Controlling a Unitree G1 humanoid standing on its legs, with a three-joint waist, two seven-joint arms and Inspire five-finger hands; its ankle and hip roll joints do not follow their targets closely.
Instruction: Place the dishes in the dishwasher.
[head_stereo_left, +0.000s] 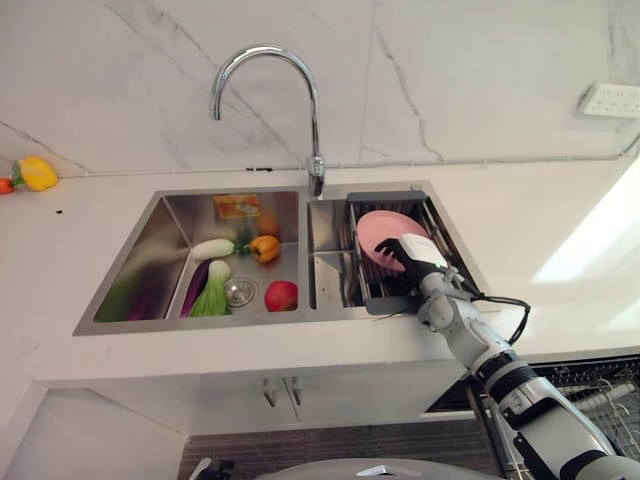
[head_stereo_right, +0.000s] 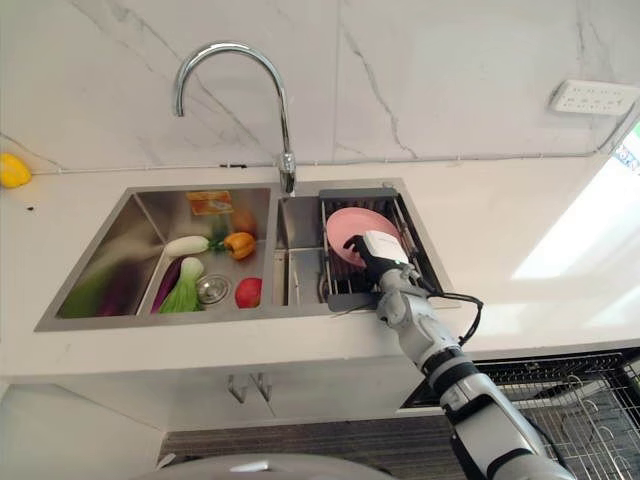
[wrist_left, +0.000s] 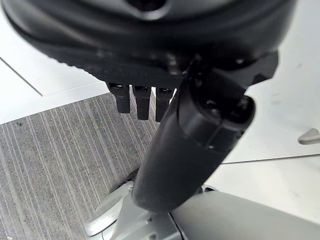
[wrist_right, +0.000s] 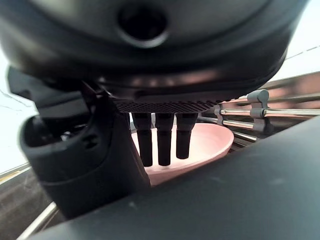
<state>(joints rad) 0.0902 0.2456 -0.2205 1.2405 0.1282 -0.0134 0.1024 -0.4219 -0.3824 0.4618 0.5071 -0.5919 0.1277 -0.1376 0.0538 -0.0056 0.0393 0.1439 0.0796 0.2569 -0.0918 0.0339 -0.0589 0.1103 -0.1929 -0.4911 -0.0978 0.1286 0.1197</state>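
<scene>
Right wrist view shows you the right robot hand (wrist_right: 165, 135), fingers straight, above the pink plate (wrist_right: 210, 142); head views place that plate in the sink rack (head_stereo_left: 385, 298). Left robot hand (wrist_left: 145, 95) hangs open.

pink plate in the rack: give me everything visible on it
The pink plate is round, plain and smooth, looks like plastic or glazed ceramic, with a raised rim. It sits tilted in the dark wire rack set over the sink's right-side basin. The right hand reaches over its near edge, fingers straight above the dish; contact can't be confirmed. No food or marks visible.
</scene>
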